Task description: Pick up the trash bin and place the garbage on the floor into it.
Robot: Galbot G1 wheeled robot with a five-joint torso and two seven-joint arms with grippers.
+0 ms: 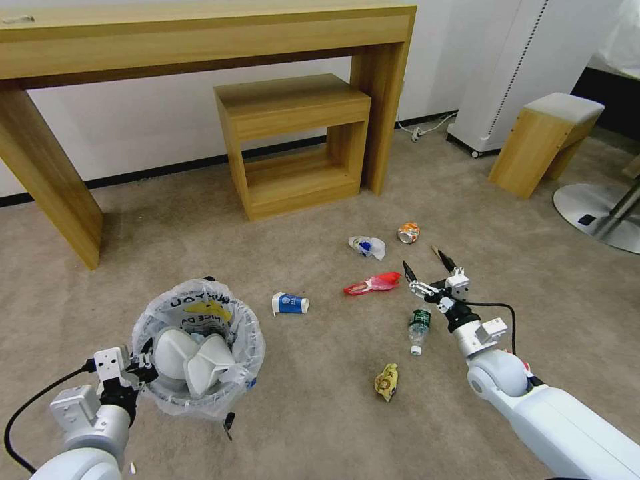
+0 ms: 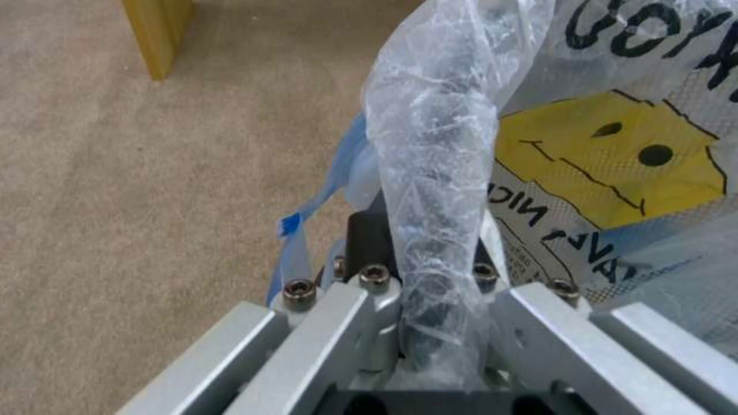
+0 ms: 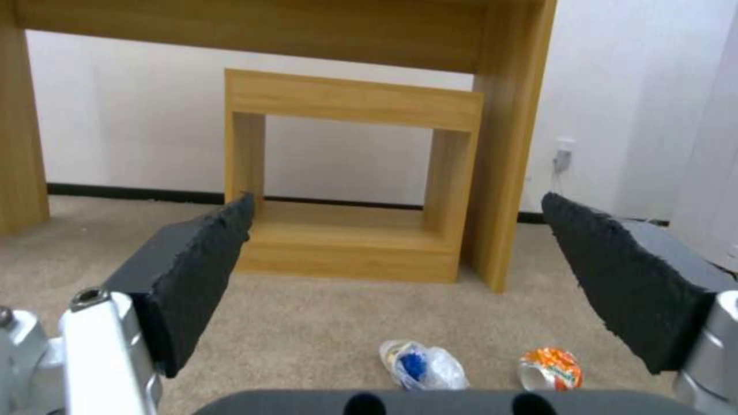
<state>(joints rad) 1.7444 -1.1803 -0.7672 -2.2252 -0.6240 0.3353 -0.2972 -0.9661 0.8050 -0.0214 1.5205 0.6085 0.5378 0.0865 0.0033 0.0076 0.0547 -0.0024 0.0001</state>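
A: Why's the trash bin held low over the carpet?
B: The left end effector pinches its rim, keeping it near.
A: And the right end effector?
B: Spread wide above the red wrapper, other litter nearby.

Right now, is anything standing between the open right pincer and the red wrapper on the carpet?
Nothing visible does. The right pincer hangs open just beside the red wrapper, with bare floor between them. The small bottle lies nearer the robot, off that path.
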